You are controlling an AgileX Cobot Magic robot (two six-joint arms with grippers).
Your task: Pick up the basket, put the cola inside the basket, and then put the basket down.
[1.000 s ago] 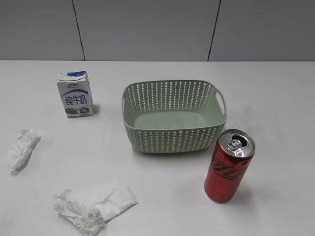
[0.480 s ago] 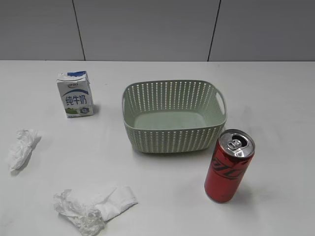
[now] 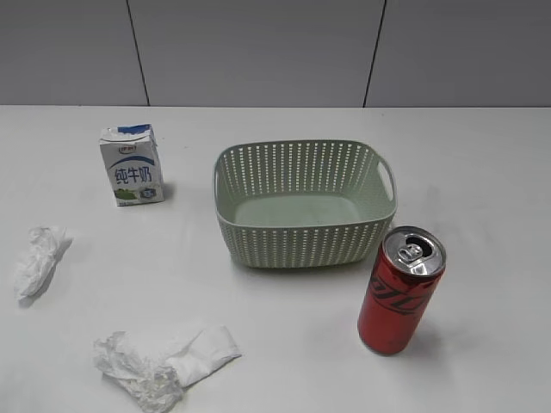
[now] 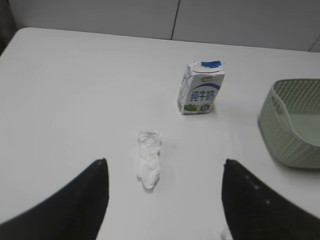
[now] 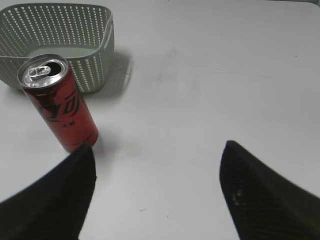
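The pale green basket (image 3: 305,235) stands empty on the white table near the middle; its corner shows in the left wrist view (image 4: 292,145) and its side in the right wrist view (image 5: 95,55). The red cola can (image 3: 399,291) stands upright just in front of the basket's right corner, also in the right wrist view (image 5: 61,105). My left gripper (image 4: 164,165) is open and empty, well left of the basket. My right gripper (image 5: 159,150) is open and empty, with the can just beyond its left finger. Neither gripper shows in the exterior view.
A white-and-blue milk carton (image 3: 131,165) stands left of the basket. Crumpled white tissues lie at the left edge (image 3: 38,258) and front left (image 3: 164,361). One tissue (image 4: 149,159) lies ahead of my left gripper. A grey wall runs behind the table.
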